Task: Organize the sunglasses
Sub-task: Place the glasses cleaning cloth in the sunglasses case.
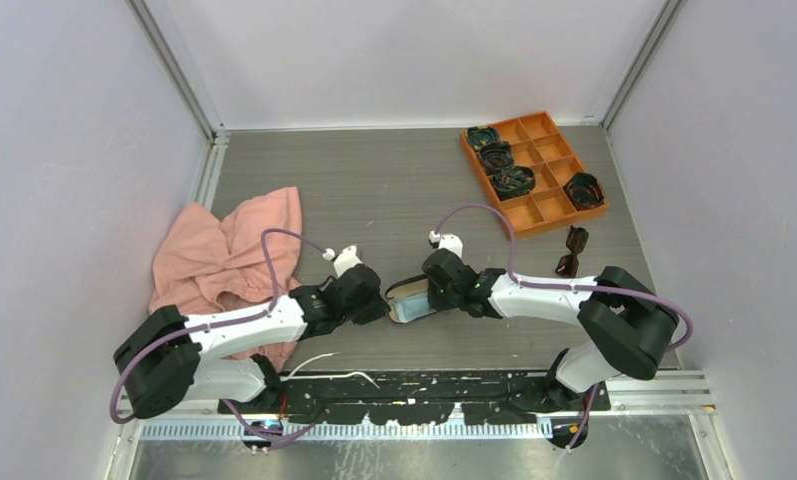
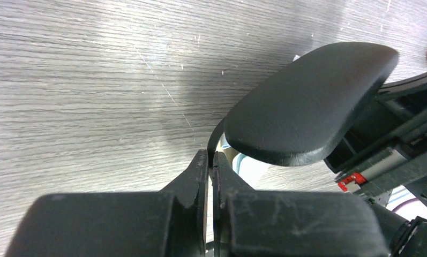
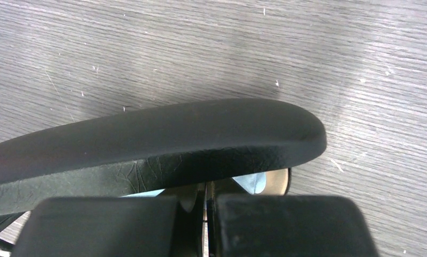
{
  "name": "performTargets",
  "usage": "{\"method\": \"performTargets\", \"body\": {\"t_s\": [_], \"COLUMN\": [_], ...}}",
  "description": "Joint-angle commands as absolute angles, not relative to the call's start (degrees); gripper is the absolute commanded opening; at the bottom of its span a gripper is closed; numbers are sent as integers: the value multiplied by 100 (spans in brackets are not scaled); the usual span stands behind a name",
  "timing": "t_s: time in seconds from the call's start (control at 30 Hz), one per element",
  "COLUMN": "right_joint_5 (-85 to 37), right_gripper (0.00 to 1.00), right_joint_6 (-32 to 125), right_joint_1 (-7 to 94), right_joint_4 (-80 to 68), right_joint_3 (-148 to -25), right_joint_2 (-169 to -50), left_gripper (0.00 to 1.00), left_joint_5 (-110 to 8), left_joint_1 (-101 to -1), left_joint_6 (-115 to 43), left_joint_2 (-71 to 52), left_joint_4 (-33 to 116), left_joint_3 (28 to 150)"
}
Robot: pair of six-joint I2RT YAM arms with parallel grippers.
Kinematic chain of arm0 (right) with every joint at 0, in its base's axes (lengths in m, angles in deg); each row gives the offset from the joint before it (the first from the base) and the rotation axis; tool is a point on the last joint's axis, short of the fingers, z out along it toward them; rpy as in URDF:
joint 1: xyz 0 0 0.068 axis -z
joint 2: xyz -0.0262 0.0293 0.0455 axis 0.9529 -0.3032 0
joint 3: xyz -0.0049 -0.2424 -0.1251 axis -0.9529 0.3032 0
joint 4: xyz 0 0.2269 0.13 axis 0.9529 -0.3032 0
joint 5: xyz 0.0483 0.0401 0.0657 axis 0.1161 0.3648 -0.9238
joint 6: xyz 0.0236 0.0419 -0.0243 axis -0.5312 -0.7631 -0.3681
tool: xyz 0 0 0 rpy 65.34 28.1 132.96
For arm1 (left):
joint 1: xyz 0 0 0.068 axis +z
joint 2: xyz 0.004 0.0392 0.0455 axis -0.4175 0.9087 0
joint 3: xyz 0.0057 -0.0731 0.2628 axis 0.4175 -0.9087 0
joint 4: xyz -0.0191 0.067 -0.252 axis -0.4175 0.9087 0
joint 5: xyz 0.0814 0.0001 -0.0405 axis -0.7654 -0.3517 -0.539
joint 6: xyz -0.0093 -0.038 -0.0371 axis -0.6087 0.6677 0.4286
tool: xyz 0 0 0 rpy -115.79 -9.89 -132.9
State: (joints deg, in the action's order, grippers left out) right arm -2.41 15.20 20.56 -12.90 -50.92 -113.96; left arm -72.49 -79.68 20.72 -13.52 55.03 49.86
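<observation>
Black oblong glasses case [image 1: 411, 300] is being pinched by left claw [image 2: 211, 160] and right claw [image 3: 205, 187]; small dark folded sunglasses [image 1: 572, 252] at three o'clock, likely light and fragile, are best being gripped at the bridge.

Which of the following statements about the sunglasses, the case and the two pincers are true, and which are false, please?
1. The sunglasses lie on the table, outside the orange tray. True.
2. The black case is closed. False: it stands open, with its tan lining showing.
3. The left pincer and the right pincer are each shut on a thin edge of the case. True.
4. The pink cloth lies on the right arm's side. False: it lies on the left arm's side.
5. Every compartment of the tray is empty. False: four hold dark coiled bundles.
</observation>
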Motion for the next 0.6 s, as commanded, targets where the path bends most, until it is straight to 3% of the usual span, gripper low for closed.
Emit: {"method": "performTargets", "body": {"t_s": [0.0,0.57], "right_joint_5": [-22,-55], "right_gripper": [1,0], "right_joint_6": [1497,1519], "right_joint_1": [2075,2069], "right_joint_4": [-1509,-1556], "right_joint_3": [-4981,-5116], "right_joint_2": [-11432,-11553], "left_gripper": [1,5], "left_joint_5": [-7497,-7523], "left_joint_1": [-7968,-7970], "left_joint_6": [2008,1467], "left_joint_2": [-1868,-2374], "left_joint_4": [5745,5521], "left_joint_3": [5133,5075]}}
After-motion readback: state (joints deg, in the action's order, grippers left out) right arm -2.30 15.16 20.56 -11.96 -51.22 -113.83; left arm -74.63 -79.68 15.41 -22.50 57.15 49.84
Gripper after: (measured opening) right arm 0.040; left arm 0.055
